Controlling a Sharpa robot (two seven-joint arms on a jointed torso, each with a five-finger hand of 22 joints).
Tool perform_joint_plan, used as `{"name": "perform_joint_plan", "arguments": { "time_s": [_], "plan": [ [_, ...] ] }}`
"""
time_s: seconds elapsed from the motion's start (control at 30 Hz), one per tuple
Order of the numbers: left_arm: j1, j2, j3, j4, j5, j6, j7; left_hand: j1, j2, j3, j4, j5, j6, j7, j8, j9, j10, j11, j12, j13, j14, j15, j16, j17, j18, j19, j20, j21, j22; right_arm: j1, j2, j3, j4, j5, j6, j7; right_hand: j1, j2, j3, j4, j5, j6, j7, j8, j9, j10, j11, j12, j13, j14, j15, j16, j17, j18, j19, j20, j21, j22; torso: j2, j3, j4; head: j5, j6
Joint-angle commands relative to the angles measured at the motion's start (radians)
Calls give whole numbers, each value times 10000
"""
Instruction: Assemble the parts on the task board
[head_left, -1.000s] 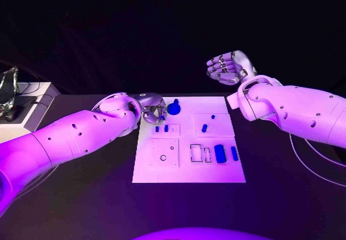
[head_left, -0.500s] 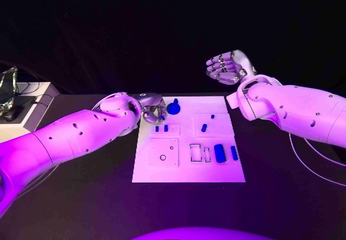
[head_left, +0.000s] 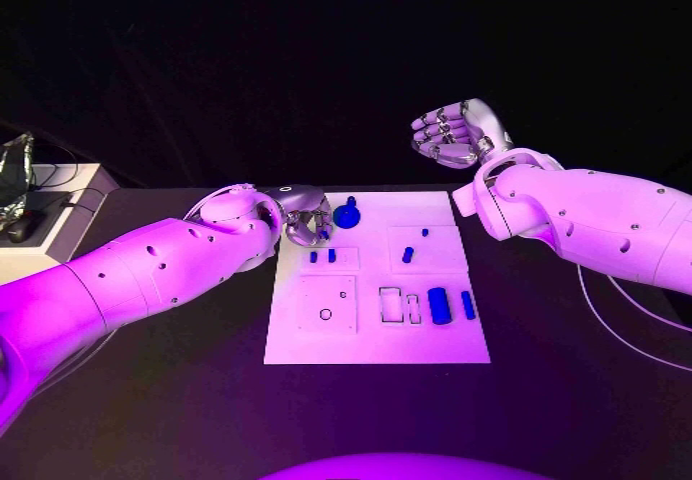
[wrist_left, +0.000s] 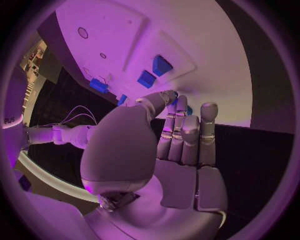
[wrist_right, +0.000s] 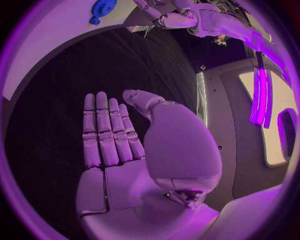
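The white task board (head_left: 375, 335) lies mid-table. At its far edge stands a round blue part (head_left: 348, 213). My left hand (head_left: 306, 224) hovers just beside that part at the board's far left corner, fingers straight (wrist_left: 187, 135) with the thumb bent across them and a small blue peg held between thumb and fingertips. Two small blue pegs (head_left: 323, 257) stand just in front of it, also seen close up (wrist_left: 154, 71). Two more blue pieces (head_left: 408, 256) sit mid-board, and two blue blocks (head_left: 440, 306) lie near the right edge. My right hand (head_left: 454, 133) is raised beyond the board's far right corner, partly curled and empty (wrist_right: 109, 137).
A white box (head_left: 58, 225) with dark items stands at the table's left edge. A thin cable (head_left: 620, 320) trails along the right side. Outlined slots (head_left: 391, 305) and a small hole (head_left: 326, 315) mark the board's near half.
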Motion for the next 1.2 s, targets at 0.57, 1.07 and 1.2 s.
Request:
{"name": "perform_joint_plan", "arguments": {
  "time_s": [0.57,1.07,1.2],
  "plan": [
    [-56,82,-52,31,-115,-39,-21,-110,14,-21,-13,2,189,-35,57,62,193,-75,-24,95,195,-34,130,153,-112,108,-18,84,44,-1,-2,6,-13,-95,139,111,-15,113,31,-44,61,21,49,-18,-9,-21,1,-20,-15,-78,-6,-44,-14,26,-49,44,-58,-30,9,1,2,-5,-26],
    [-50,90,-52,7,-177,171,-228,-148,-19,-58,-13,7,131,-46,23,59,163,-86,-13,130,127,-40,111,46,-92,19,-24,15,-39,-1,4,6,-23,-95,153,107,-13,113,34,-46,62,20,50,-18,-10,-25,2,-20,-16,-82,-4,-53,-17,27,-51,47,-71,-43,-1,-3,0,-1,-58],
    [-48,96,-54,-8,-230,386,-325,-177,-31,-93,-14,5,81,-52,-1,60,61,-88,16,175,48,-43,90,-49,-68,-103,-26,-80,-147,-1,3,6,-22,-93,156,107,-17,107,32,-46,62,17,53,-20,-11,-30,5,-22,-16,-85,-1,-61,-20,27,-53,51,-83,-55,-2,1,10,-6,-74]
  ]
}}
